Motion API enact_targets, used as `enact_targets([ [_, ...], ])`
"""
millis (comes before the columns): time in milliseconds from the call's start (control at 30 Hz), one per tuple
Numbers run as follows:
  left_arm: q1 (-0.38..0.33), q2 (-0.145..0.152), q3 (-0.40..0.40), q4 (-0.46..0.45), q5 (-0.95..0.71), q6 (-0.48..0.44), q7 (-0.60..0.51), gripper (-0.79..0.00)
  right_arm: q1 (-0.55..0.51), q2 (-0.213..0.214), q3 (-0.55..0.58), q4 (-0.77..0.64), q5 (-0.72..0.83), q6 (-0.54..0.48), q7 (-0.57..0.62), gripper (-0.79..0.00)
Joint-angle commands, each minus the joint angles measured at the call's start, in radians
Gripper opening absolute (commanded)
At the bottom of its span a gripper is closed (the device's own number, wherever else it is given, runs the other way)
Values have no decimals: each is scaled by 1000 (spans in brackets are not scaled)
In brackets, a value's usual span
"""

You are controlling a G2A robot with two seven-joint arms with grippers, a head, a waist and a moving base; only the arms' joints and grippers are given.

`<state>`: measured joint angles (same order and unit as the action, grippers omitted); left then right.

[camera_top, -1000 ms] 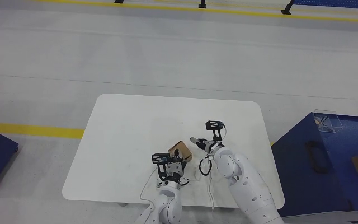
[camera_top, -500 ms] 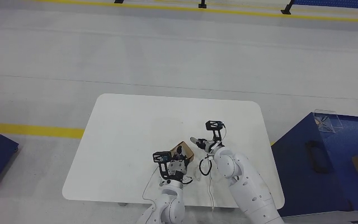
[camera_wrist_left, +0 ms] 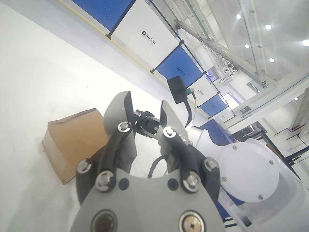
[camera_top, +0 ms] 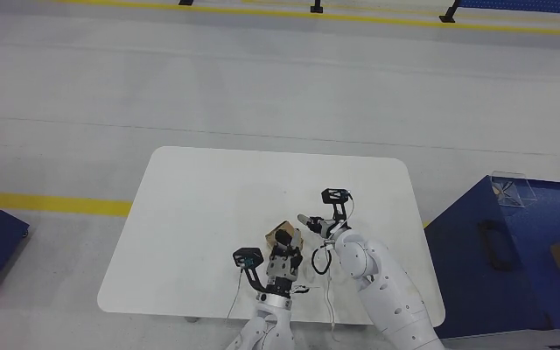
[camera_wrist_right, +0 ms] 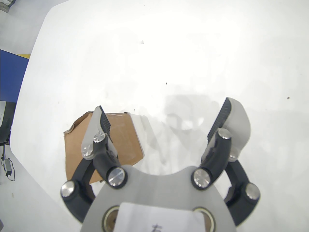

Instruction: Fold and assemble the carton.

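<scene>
One brown carton [camera_wrist_right: 125,135], one white table [camera_top: 201,201], two pairs of jaws.

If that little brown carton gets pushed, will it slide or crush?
Probably slides: the carton is small cardboard resting on a smooth white table. Its ragged, bent edge suggests thin walls that may buckle under a firm squeeze. Likely light for its size.

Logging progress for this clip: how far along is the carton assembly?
Done: the carton stands on the table as a formed box. In hand: nothing; left gripper and right gripper are near it, jaws open. Left: one end's flap edges look uneven, possibly needing tucking.
</scene>
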<state>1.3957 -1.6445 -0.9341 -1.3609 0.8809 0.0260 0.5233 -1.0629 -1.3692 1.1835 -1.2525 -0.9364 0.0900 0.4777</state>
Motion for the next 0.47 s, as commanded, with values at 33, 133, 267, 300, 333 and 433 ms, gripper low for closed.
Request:
enact_targets([
  [33,0,0,0,0,0,0,0,-364,0,0,0,0,0,0,0,0],
  [133,0,0,0,0,1,0,0,-211,0,0,0,0,0,0,0,0],
  [267,0,0,0,0,1,0,0,-64,0,0,0,0,0,0,0,0],
  [300,0,0,0,0,1,0,0,-39,0,0,0,0,0,0,0,-1],
  [333,0,0,0,0,1,0,0,-23,0,0,0,0,0,0,0,-1],
  [433,0,0,0,0,0,0,0,-1,0,0,0,0,0,0,0,-1],
])
